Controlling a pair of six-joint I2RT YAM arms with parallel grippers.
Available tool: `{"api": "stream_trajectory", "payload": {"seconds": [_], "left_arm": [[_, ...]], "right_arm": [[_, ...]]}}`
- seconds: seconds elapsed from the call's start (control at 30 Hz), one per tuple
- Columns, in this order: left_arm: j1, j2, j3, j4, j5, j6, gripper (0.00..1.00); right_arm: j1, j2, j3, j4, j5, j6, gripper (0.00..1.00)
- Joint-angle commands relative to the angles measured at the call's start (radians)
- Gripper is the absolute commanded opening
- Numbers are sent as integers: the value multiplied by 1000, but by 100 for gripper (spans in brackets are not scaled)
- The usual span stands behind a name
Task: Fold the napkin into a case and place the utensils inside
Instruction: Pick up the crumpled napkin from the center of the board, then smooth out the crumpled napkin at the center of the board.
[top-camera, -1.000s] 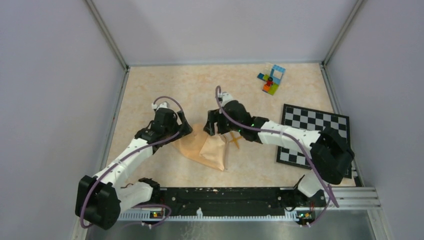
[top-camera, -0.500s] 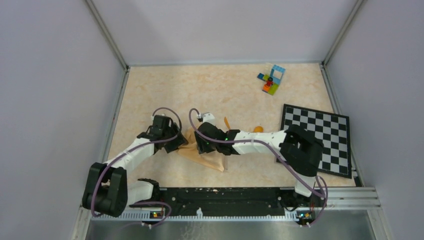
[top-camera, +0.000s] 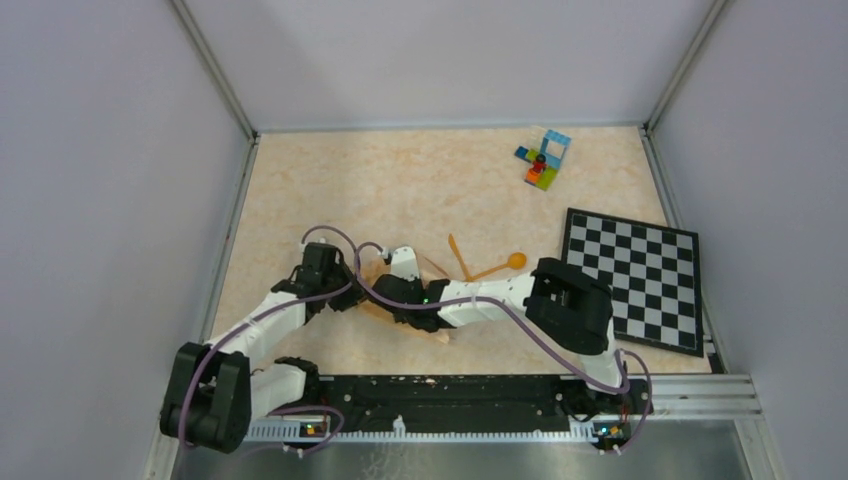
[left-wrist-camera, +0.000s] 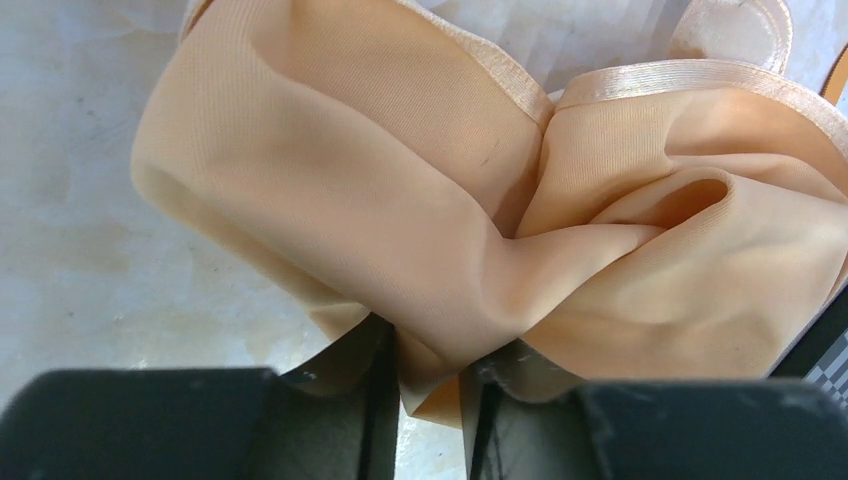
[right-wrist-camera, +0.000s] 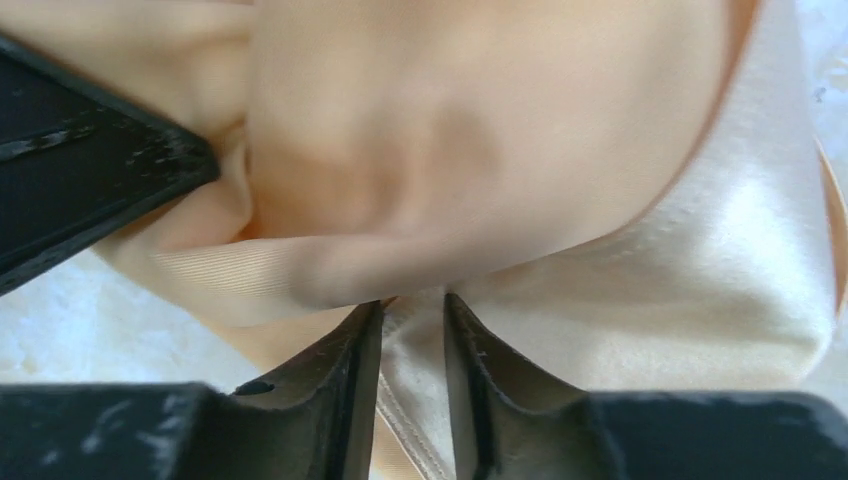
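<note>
The peach napkin (left-wrist-camera: 420, 200) lies bunched near the table's front, mostly hidden under both wrists in the top view, with a strip of it (top-camera: 372, 306) showing. My left gripper (left-wrist-camera: 430, 375) is shut on a gathered fold of the cloth. My right gripper (right-wrist-camera: 412, 330) is shut on a hemmed edge of it. In the top view the left gripper (top-camera: 345, 293) and right gripper (top-camera: 392, 292) stand close together. The utensils lie apart on the table to the right: the orange knife (top-camera: 457, 255) and the orange spoon (top-camera: 503, 264).
A black-and-white checkered board (top-camera: 632, 278) lies at the right. Multicoloured toy bricks (top-camera: 543, 160) sit at the back right. Walls enclose the table on three sides, and a metal rail (top-camera: 480, 395) runs along the near edge.
Both grippers have closed onto the napkin. Both wrists moved toward the near edge, the cloth bunching between them. The knife and spoon, partly covered before, now show more.
</note>
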Motion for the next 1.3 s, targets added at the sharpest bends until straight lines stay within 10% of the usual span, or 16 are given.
{"api": "stream_trajectory", "payload": {"seconds": [0.0,0.07,0.6,0.9,1.03,1.07,1.17,1.27], "left_arm": [[3,-87,-25,-58,-75,-41,26],[5,-146,-31,-102,-118,-74,20],[5,-600,149,-346,-230,-86,1],[8,-285,602,-81,-346,204,0],[8,-279,620,-98,-302,213,0],[8,-311,568,-108,-289,201,8],[8,-415,430,-261,-292,103,90],[8,-521,360,-452,-358,50,99]], "right_arm": [[6,9,8,4,63,-52,17],[2,-44,21,52,76,-141,0],[-439,-235,449,167,-625,-402,0],[-529,41,1244,-126,-815,-457,0],[-529,-24,1157,-106,-912,-450,0],[-528,-67,1057,-62,-945,-445,0],[-504,-230,664,60,-1069,-451,0],[-445,-361,316,159,-1196,-464,0]]}}
